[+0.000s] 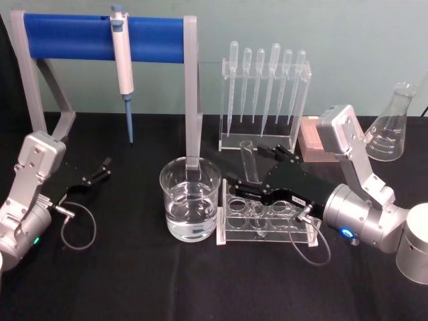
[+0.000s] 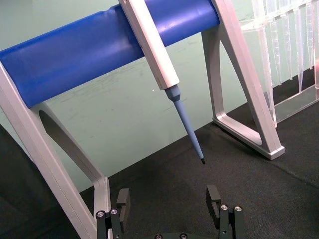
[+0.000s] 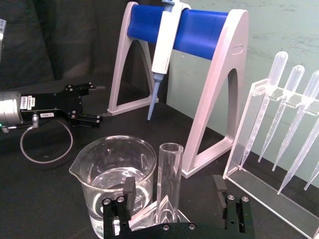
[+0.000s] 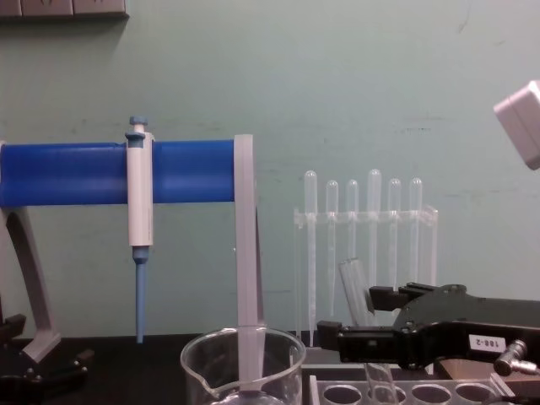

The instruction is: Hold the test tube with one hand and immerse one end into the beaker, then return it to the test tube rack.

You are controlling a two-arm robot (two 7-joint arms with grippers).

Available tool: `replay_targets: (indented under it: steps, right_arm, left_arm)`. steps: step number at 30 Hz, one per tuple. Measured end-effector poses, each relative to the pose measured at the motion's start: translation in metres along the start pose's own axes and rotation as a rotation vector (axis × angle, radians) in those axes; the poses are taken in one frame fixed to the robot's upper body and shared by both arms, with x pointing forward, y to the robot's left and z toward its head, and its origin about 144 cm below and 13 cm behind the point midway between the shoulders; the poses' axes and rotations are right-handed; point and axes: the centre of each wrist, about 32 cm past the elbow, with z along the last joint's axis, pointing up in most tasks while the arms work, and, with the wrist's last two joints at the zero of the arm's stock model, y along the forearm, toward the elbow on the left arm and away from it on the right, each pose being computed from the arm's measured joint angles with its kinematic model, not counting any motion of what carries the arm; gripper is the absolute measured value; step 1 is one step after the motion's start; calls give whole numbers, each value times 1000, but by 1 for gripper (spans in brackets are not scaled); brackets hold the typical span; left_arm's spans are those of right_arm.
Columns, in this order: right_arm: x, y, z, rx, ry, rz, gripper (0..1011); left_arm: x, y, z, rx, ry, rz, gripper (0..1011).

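Note:
The test tube (image 1: 248, 160) is a clear glass cylinder leaning in the clear rack (image 1: 231, 235), its lower end in one of the holes. My right gripper (image 1: 250, 168) is open, with one black finger on each side of the tube and a gap to both. In the right wrist view the tube (image 3: 169, 179) rises between the fingers of this gripper (image 3: 174, 191). From the chest the tube (image 4: 354, 291) shows just behind the gripper (image 4: 359, 316). The beaker (image 1: 190, 199) holds water and stands left of the rack. My left gripper (image 1: 100, 170) rests open at the far left.
A white-and-blue pipettor (image 1: 123, 67) hangs on the blue-barred stand (image 1: 73, 30) behind the beaker. A clear holder with several plastic pipettes (image 1: 265, 87) stands behind the rack. A conical flask (image 1: 393, 127) and a pink box (image 1: 313, 137) sit back right.

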Motion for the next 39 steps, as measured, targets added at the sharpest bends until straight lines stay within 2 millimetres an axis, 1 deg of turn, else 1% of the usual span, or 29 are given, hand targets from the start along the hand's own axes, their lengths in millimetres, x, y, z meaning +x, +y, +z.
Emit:
replay_targets:
  steps: [3,4,7,11,12,14,16,18,20,22,26,39]
  right_arm:
    - [1,1,2,-7,8,-2,929]
    - [1,2,2,-9,14,0,885]
    - [1,3,3,-12,21,3,838]
    - [0,6,4,-16,22,10,690]
    - [0,6,4,-18,22,10,669]
    - [0,7,4,-21,22,11,595]
    - [0,8,4,-22,22,11,549]
    - [0,8,5,-24,22,10,468]
    - [0,8,5,-24,22,8,424]
    - [0,8,6,-21,21,7,342]
    - [-1,5,10,0,19,0,235]
    - [-5,-15,34,159,39,-34,225]
  left_arm:
    - [0,0,0,0,0,0,1000]
    - [0,0,0,0,0,0,1000]
    - [0,0,0,0,0,0,1000]
    - [0,0,0,0,0,0,1000]
    - [0,0,0,0,0,0,1000]
    - [0,0,0,0,0,0,1000]
    - [0,0,0,0,0,0,1000]
    - [0,0,0,0,0,0,1000]
    - [0,0,0,0,0,0,1000]
    - [0,0,0,0,0,0,1000]
    - [0,0,0,0,0,0,1000]
    - [0,0,0,0,0,0,1000]
